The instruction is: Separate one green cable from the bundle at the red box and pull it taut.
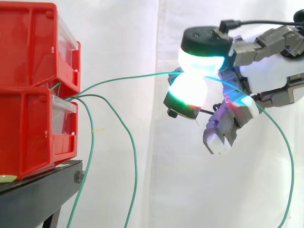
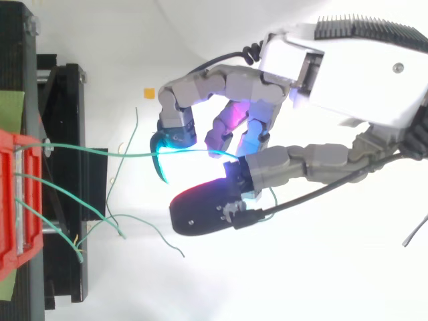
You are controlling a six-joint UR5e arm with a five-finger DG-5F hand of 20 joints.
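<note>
A green cable runs in a nearly straight, gently rising line from the gap between the two stacked red bins to my hand. Two glowing fingertips pinch it, one above and one below. Beyond the pinch the cable passes in front of the lower fingers and hangs down at the right. From above, the same cable stretches from the red bin to the hand. The remaining cables of the bundle droop loosely from the bins towards the floor.
The bins stand on a black stand at the left, before a white curtain. Loose green cable ends lie between the stand and the hand. An orange tag lies on the floor.
</note>
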